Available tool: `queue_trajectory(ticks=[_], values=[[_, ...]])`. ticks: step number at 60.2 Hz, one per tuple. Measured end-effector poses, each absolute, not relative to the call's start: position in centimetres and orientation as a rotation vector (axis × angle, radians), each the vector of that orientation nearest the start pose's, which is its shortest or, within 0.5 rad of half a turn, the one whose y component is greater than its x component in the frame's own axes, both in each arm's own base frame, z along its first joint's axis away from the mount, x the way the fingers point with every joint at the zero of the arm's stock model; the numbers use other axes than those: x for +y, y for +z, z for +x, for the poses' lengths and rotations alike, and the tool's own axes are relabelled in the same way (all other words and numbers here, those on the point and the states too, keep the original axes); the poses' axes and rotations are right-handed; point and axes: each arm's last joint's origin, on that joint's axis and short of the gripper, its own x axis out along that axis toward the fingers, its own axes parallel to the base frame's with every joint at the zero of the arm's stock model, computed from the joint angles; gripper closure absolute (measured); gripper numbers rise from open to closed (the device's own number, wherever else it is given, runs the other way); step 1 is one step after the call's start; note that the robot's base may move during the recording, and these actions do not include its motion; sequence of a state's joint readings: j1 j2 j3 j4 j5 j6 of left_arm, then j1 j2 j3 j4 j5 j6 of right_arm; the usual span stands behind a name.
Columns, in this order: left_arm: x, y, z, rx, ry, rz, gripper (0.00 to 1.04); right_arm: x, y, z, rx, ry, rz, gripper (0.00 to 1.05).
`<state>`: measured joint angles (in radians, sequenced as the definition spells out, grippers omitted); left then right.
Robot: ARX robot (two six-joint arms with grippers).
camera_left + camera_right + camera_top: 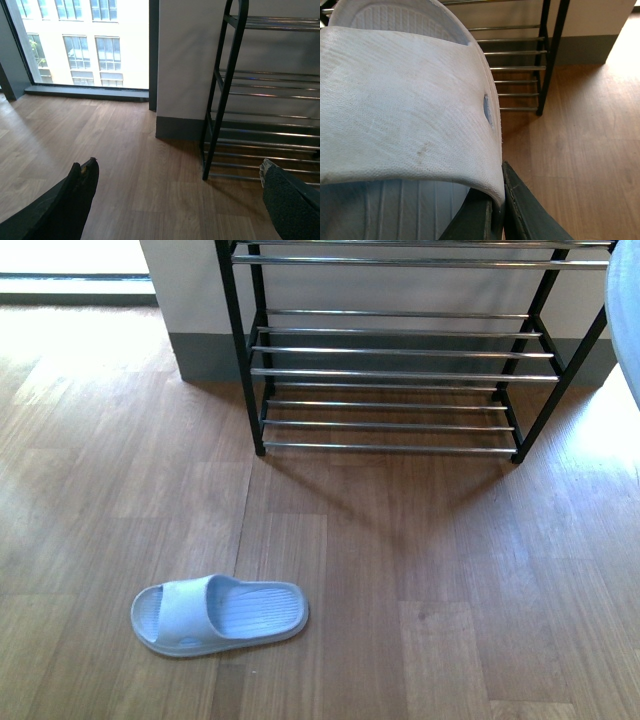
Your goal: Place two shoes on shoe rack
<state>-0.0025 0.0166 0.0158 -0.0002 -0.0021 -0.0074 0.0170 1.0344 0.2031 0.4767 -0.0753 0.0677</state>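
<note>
Front view: one slide (220, 615) lies flat on the wood floor (420, 570) in the lower left of the frame, sole down, its toe end towards the left edge. The rack (390, 372) stands at the top centre against the wall (190, 290), well apart from the slide. Left wrist view: the left gripper (177, 165) is open, its two dark fingers (82, 200) spread wide with only floor between them. The rack's black side frame and chrome rods stand beyond the gripper, next to a pale wall and a window (85, 45). Right wrist view: the right gripper (497, 212) is closed on a second slide (405, 100), its dark fingers clamping the side edge just below the strap. This slide is held above the floor, with the rack beyond it.
</note>
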Motion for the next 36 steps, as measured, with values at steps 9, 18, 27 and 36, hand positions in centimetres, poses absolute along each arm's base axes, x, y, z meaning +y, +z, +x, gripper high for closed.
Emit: queue_trajectory(ticks=[9,18,27,36], values=[[-0.02,16.76,9.78,0.001,-0.003,-0.007,0.09,0.53,15.63,18.51,0.358,0.079,0.077,1.03],[-0.02,16.76,9.78,0.001,-0.003,-0.007,0.09,0.45,15.60,18.51,0.359,0.072,0.077,1.03],[-0.02,16.76,9.78,0.001,-0.003,-0.007,0.09,0.46,15.59,18.50,0.359,0.075,0.078,1.03],[-0.01,16.76,9.78,0.002,0.005,-0.010,0.09,0.46,15.60,18.50,0.359,0.075,0.078,1.03]])
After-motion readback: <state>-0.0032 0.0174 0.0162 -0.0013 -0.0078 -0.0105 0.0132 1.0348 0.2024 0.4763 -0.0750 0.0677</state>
